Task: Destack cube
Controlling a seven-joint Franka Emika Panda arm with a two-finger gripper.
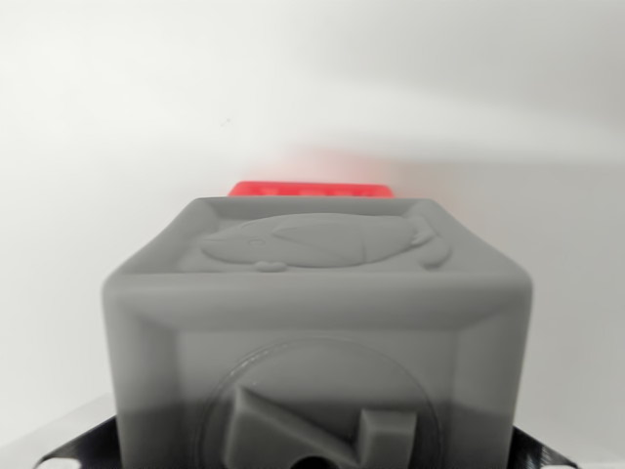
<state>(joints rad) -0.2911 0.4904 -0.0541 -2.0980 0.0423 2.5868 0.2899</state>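
Grey cube (317, 342) fills foreground, red cube (311, 188) edge behind, white surface (117, 147) around

Your wrist camera shows very little of the arm itself. Only dark metal pieces of the tool (312, 459) peek out at the bottom edge of the wrist view, one at the lower left corner and one at the lower right. You cannot tell from here whether its jaws stand apart or closed, since their tips are hidden.
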